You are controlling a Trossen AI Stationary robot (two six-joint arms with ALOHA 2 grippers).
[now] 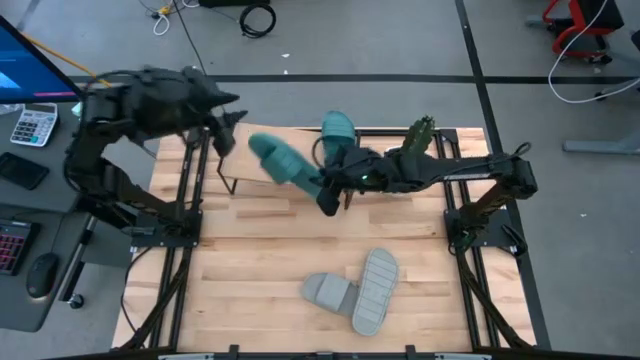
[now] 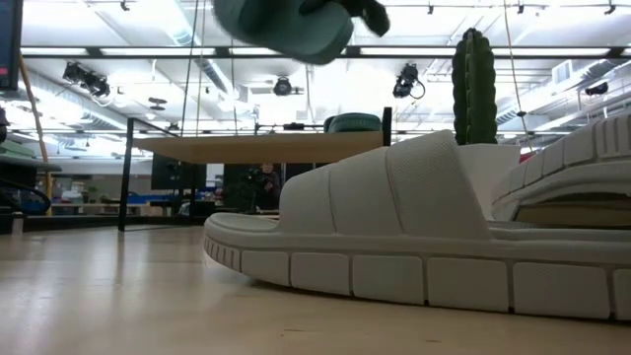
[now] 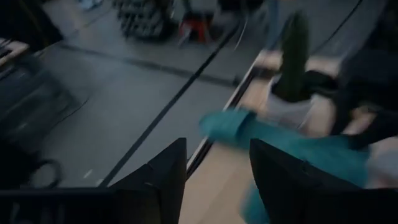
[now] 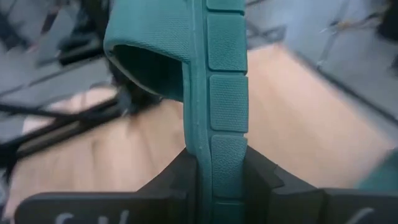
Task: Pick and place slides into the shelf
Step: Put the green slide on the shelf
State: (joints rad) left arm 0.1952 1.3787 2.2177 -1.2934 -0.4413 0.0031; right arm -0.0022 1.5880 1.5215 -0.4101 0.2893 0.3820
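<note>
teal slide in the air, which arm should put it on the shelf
Right. Its gripper is shut on the teal slide beside the shelf; the left gripper is open and holds nothing.

Two dark, near-black jointed arms, angular links. Small green light glowing near right wrist. Flat, black, wedge-shaped fingers (image 3: 158,180); faint pale markings on right gripper (image 4: 214,177) housing.

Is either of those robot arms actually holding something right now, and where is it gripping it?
Yes: the right gripper pinches a teal slide by its sole edge. The left gripper is open, holding nothing.
</note>
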